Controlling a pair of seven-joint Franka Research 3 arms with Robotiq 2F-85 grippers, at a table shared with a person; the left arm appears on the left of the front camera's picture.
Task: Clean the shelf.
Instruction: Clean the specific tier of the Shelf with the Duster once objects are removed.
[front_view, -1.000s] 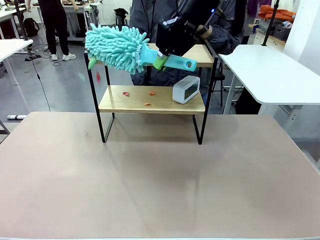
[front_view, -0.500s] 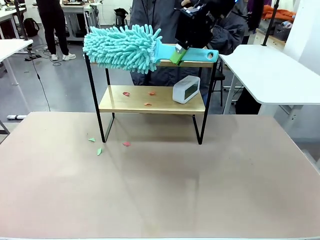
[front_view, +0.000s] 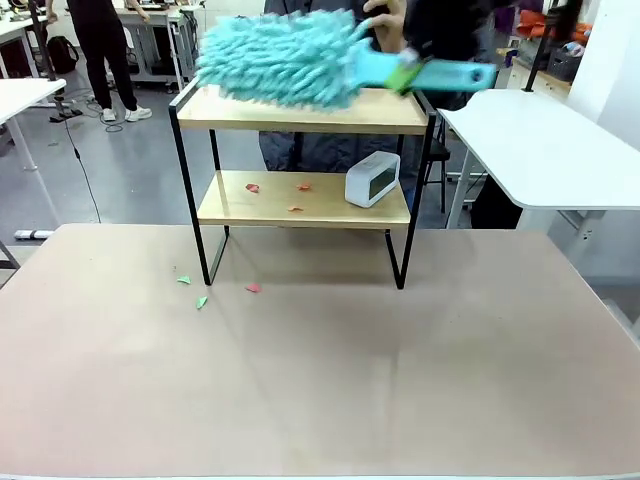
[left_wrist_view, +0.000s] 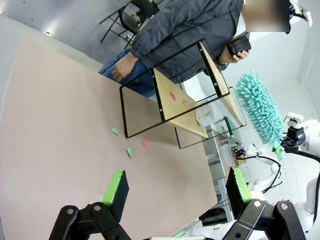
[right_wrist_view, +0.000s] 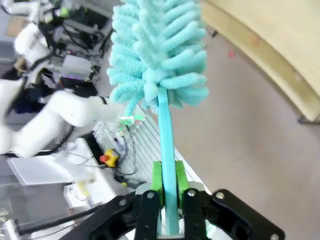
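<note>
Nearest the robot, left tool (left_wrist_view: 176, 186): hangs above the plain beige worktop (front_view: 320, 380), its green-padded fingers spread wide with nothing between them.
Worktop, near half: bare beige surface.
Scraps on the worktop: two small green paper bits (front_view: 201, 301) and one red bit (front_view: 253, 288) lie just in front of the shelf's left front leg.
Shelf: the small two-tier shelf (front_view: 270, 205) of light wooden boards in a thin black metal frame stands on its four legs at the far part of the worktop, about mid-width.
Lower board: three small red scraps (front_view: 297, 209) lie left of a white rounded box-shaped device (front_view: 372, 179), which stands near the right end.
Top board (front_view: 400, 112): its near edge and right end show under the duster.
Right tool (right_wrist_view: 169, 182): fingers pressed together on the flat turquoise handle, pinching it.
Duster: the fluffy turquoise chenille duster (front_view: 285, 60) lies level over the left and middle of the top board, motion-blurred, and I cannot tell whether it touches; the handle reaches past the shelf's right end.
Far side: a person in a dark grey jacket (left_wrist_view: 185, 30) stands right behind the shelf.
</note>
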